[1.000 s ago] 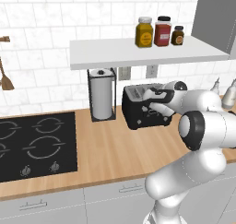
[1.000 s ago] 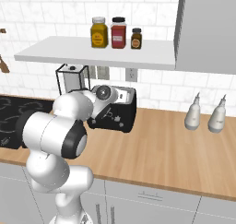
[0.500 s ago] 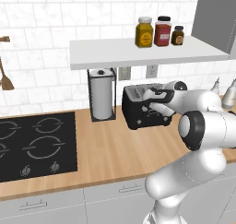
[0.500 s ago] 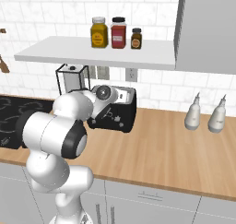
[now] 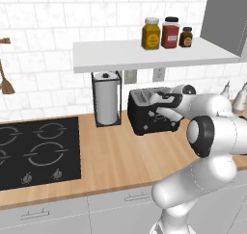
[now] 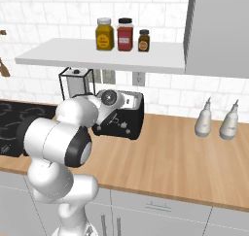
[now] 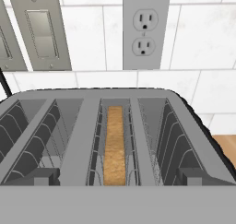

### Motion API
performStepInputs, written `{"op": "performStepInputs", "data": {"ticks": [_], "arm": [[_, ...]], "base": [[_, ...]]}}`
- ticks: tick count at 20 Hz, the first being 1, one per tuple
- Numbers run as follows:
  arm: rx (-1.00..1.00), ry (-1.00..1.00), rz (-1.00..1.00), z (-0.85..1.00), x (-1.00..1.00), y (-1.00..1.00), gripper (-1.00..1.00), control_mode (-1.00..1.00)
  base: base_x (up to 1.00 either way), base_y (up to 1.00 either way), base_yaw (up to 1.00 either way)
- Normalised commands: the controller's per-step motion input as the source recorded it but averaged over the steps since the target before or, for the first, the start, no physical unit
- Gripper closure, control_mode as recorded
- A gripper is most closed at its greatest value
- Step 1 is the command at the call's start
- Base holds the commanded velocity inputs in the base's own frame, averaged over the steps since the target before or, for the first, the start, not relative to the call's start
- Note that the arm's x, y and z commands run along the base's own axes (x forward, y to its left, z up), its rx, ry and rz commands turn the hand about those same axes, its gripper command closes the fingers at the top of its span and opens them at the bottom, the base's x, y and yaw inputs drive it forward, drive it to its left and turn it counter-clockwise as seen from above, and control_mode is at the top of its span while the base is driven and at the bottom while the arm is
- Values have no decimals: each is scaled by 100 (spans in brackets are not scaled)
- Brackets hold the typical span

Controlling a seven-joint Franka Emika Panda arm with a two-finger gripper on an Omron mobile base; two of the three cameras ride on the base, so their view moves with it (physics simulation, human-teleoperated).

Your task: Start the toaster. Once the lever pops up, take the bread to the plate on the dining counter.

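Nothing has moved since the earlier frames: arm, toaster [image 5: 152,111] and the rest sit exactly where they were. I have the tool parked right at the toaster's front top edge, its body hiding part of the toaster from both base cameras. Fingertips themselves are hard to make out in any view; the jaws stand fully apart with nothing between them.

Toaster sits on the wood counter [image 5: 120,156] against the tiled wall, just right of the paper-towel holder [image 5: 106,99] and under the white shelf [image 5: 144,56]. Hand camera looks down into its slots from the front. Bread [image 7: 114,144] stands on edge, sunk in the third slot from the left; I see only its tan top edge. Other three slots show bare wire guides.

On the wall behind the toaster: a double outlet [image 7: 145,29] and a switch plate [image 7: 40,30]. Three jars [image 6: 125,34] on the shelf. Black hob [image 5: 36,151] left of the towel holder. Two pale bottles [image 6: 216,120] stand well to the right on the counter.
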Motion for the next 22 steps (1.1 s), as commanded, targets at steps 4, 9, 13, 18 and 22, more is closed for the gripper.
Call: {"op": "performStepInputs", "data": {"ticks": [4, 9, 13, 18, 22], "arm": [[0, 0, 0, 0, 0, 0, -100, -100], [0, 0, 0, 0, 0, 0, -100, -100], [0, 0, 0, 0, 0, 0, -100, -100], [0, 0, 0, 0, 0, 0, -100, -100], [0, 0, 0, 0, 0, 0, -100, -100]], "base": [[0, 0, 0], [0, 0, 0], [0, 0, 0], [0, 0, 0], [0, 0, 0]]}}
